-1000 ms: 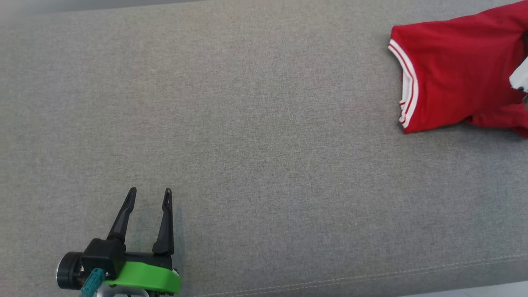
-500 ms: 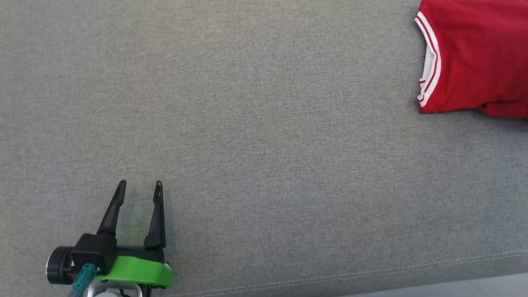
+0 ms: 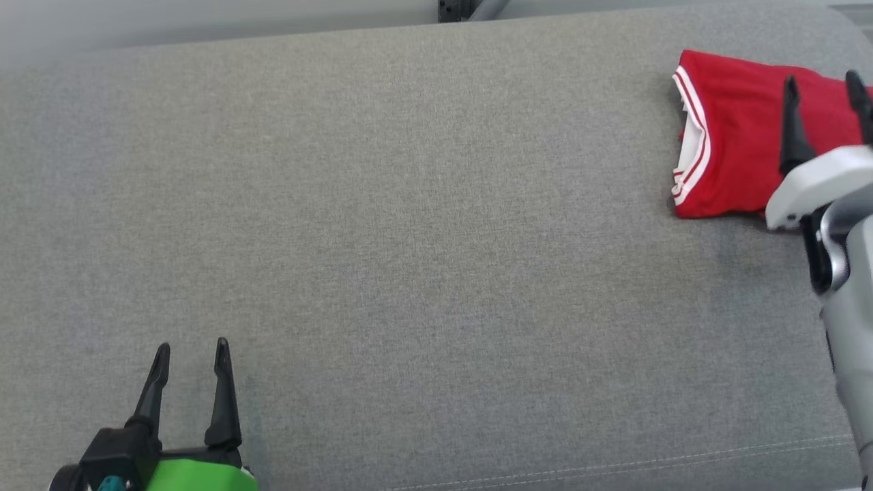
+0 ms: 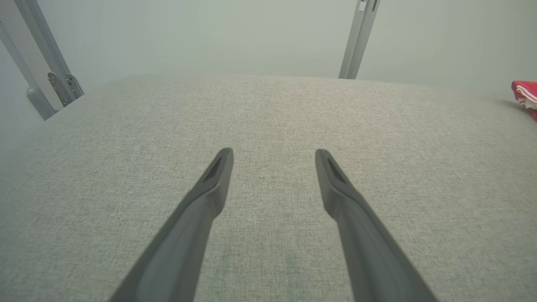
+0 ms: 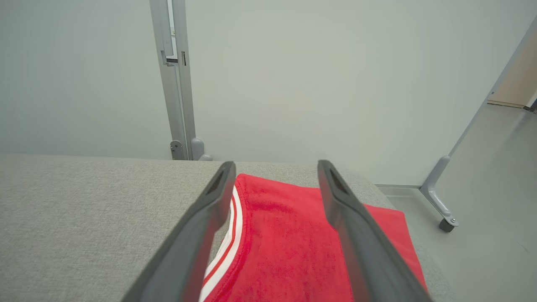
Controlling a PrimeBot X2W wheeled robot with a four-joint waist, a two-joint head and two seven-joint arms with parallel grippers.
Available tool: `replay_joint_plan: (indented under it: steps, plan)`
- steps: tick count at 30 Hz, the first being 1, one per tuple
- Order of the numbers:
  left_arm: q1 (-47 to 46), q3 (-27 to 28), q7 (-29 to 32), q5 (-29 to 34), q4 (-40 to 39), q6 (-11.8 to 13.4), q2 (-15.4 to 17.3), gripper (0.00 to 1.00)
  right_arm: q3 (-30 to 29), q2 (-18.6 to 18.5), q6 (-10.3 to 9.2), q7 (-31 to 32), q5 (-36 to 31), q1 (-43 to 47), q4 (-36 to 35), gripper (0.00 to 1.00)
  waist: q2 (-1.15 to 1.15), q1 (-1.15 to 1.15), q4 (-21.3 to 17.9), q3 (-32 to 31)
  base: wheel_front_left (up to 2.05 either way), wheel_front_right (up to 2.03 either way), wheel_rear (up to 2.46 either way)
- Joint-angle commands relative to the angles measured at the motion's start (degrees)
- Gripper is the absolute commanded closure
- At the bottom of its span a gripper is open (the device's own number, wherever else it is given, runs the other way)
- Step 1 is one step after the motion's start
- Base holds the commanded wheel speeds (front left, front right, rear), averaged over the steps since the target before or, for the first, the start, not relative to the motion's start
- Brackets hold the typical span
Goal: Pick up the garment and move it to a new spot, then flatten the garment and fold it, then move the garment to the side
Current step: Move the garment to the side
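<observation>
The right side of the folded garment is running out of the head view, and part of it is sitting hidden behind the pale housing of the right gripper. That arm's forearm is being cut off by the frame's right edge. The dark fingertips are not touching the cloth but hanging well above it. The body of the left gripper is slipping under the bottom edge, leaving only a strip of its green shell showing. In the left wrist view the garment is appearing as a small sliver at the right margin.

The garment is lying flat at the far right end of the grey upholstered surface, close to its rounded corner. It is showing as bright red cloth in a compact fold, with a white band carrying thin red stripes along its left edge. In the right wrist view the garment is spreading beneath the right gripper, whose fingers are standing wide apart and pinching nothing. The left gripper is also holding its fingers spread, over bare fabric well apart from the garment. Grey metal posts are rising behind the surface against a pale wall.
</observation>
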Motion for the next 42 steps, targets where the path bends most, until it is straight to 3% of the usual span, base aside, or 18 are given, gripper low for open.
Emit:
replay_joint_plan:
  steps: [1,5,9,14,19,29,42]
  plan:
    - [1.5,0.3,-0.1,-0.9,0.3,0.5,0.0,0.00,1.2,0.3,-0.09,-0.7,1.7,3.6,-1.7,0.00,0.00,0.00,0.9,-5.2,0.00,0.00,0.00]
    - [4.0,1.0,-0.1,-2.0,0.8,3.0,0.0,0.00,3.9,1.0,-0.09,-2.0,4.9,15.3,-9.7,0.00,0.00,0.00,2.3,-9.9,0.00,0.00,0.00]
    - [6.6,0.8,-0.1,-3.0,1.3,4.2,0.0,0.00,2.4,3.7,-0.09,-2.4,4.4,26.6,-17.4,0.00,0.00,0.00,3.9,-13.2,0.00,0.00,0.00]
    - [7.6,0.1,-0.1,-2.6,3.4,3.2,0.0,0.00,-0.5,8.4,-0.09,-2.4,1.7,37.7,-27.0,0.00,0.00,0.00,6.1,-15.2,0.00,0.00,0.00]
    - [7.4,-0.9,-0.1,-2.7,4.9,2.0,0.0,0.00,-2.0,11.6,-0.09,-2.4,-3.4,44.3,-31.4,0.00,0.00,0.00,6.9,-16.4,0.00,0.00,0.00]
    - [6.1,-1.8,-0.1,-3.6,4.4,0.1,0.0,0.00,-2.8,15.1,-0.09,-2.4,-8.0,49.6,-32.3,0.00,0.00,0.00,4.4,-16.7,0.00,0.00,0.00]
    - [6.1,-0.8,-0.1,-3.5,3.2,-0.2,0.0,0.00,-4.4,15.2,-0.10,-2.4,-7.1,47.2,-31.8,0.00,0.00,0.00,3.0,-15.3,0.00,0.00,0.00]
